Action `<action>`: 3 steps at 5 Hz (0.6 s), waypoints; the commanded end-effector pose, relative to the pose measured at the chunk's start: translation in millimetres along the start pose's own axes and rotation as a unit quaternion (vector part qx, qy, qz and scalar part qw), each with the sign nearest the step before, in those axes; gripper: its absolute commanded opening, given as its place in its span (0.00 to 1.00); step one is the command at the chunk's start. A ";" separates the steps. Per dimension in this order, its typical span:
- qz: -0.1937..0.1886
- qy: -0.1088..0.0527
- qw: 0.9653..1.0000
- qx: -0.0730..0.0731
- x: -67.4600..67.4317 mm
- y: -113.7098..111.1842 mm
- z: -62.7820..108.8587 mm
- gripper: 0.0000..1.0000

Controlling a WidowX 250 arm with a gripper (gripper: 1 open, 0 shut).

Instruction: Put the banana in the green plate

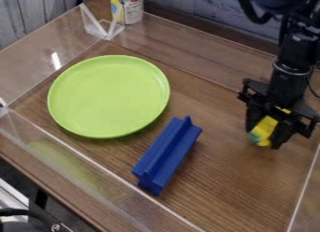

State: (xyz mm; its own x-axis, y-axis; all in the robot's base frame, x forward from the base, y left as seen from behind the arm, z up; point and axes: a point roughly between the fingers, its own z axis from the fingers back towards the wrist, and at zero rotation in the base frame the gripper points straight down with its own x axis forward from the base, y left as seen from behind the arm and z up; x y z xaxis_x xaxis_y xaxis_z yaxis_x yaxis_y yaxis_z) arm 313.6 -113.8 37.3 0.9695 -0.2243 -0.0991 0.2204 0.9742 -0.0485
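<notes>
The lime-green plate (109, 94) lies flat on the left half of the wooden table. At the right side my black gripper (267, 133) points straight down, shut on the small yellow banana (264, 134) with its green tip. The banana shows between the fingers, at or just above the tabletop; I cannot tell whether it touches the wood. The gripper is well to the right of the plate, with the blue block between them.
A blue grooved block (167, 153) lies diagonally between plate and gripper. A white bottle (125, 6) and a clear stand (100, 23) sit at the back left. A transparent wall (75, 166) runs along the table's front edge.
</notes>
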 end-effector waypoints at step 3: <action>-0.003 -0.025 1.000 -0.009 10.6 3.8 8.1 0.00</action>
State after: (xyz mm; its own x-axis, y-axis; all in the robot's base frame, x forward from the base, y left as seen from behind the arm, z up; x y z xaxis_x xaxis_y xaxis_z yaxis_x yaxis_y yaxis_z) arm 316.2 -111.8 23.2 0.9652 -0.2342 -0.1165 0.2288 0.9717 -0.0582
